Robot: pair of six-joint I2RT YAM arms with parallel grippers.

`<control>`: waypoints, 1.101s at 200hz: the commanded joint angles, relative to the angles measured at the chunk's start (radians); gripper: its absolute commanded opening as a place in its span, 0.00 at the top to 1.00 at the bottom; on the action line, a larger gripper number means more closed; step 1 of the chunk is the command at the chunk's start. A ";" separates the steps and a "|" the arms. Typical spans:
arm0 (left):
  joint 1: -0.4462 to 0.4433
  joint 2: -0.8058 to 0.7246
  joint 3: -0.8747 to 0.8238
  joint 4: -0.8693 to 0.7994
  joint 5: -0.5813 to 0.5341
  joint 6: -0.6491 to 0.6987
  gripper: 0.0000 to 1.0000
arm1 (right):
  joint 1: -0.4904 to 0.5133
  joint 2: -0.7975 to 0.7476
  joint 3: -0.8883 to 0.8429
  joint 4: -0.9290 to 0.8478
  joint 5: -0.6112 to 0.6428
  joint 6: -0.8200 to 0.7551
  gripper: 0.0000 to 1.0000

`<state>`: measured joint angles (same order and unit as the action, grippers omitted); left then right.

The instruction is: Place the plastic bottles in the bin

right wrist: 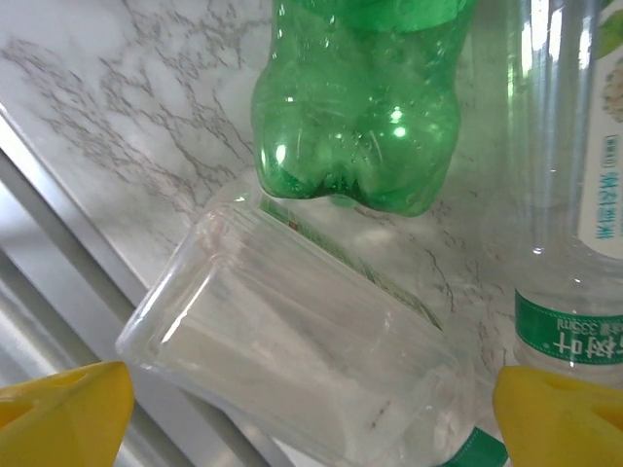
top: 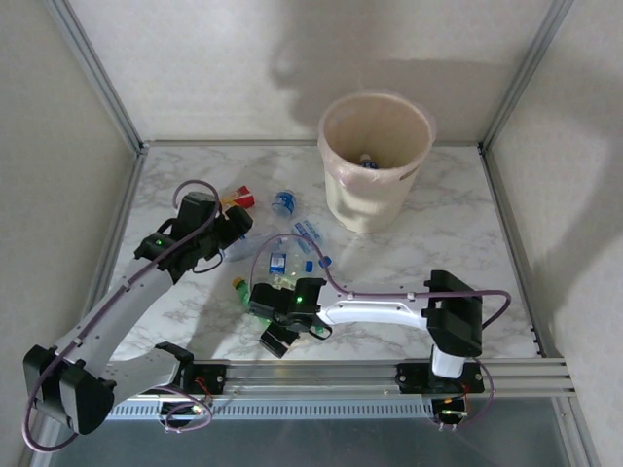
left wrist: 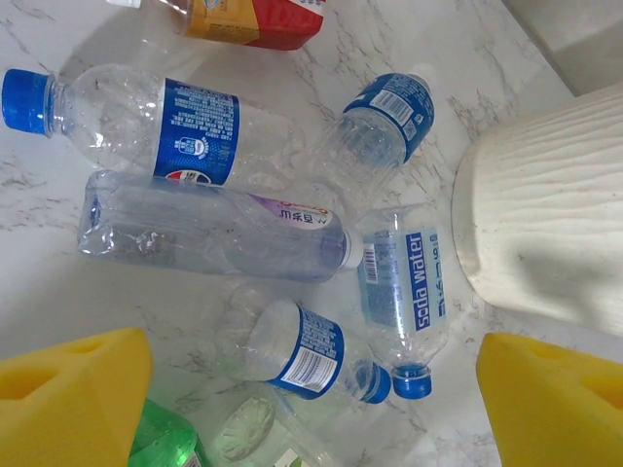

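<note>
My left fingers (left wrist: 68, 399) stood wide open and held nothing, hanging above a cluster of bottles (left wrist: 214, 233) that lay on their sides. My right fingers (right wrist: 560, 418) were spread just as wide, low over a flattened bottle (right wrist: 292, 360) lying between the pads. I saw no grip on it.

Under the left fingers the bottles were mostly clear and crumpled, with blue labels. A blue-capped bottle (left wrist: 146, 126) lay just beside a pale-labelled one. A "soda water" bottle (left wrist: 404, 292) lay near the bin (left wrist: 555, 224), and a red-and-orange bottle (left wrist: 253, 19) sat at the far edge. A green bottle (left wrist: 165, 443) peeked in by the left pad. Under the right fingers the same green bottle (right wrist: 360, 107) met the flattened one, and a green-labelled bottle (right wrist: 574, 195) lay beside them.

From above, the scatter sat left of centre on the desk (top: 458, 233), around both sets of fingers. The bin was cream and ribbed, flared towards the rim and lined with a thin pinkish bag. It stood upright at the far side, right of centre, with a binned bottle (top: 367, 161) showing blue at its bottom.

The desk was white marble pattern with grey veins. An aluminium rail (top: 389, 375) ran along its near edge. Plain off-white walls (top: 243, 58) and metal posts (top: 97, 73) closed it in.
</note>
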<state>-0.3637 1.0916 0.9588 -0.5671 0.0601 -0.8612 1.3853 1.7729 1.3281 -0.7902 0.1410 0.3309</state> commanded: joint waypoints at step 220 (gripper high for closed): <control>0.012 -0.058 -0.040 0.006 0.010 -0.057 0.14 | 0.050 0.050 -0.101 0.052 0.081 0.007 0.41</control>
<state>-0.3618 1.0588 0.9314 -0.5610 0.0605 -0.8963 1.4250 1.8595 1.2476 -0.7456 0.1959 0.3183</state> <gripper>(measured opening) 0.863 0.622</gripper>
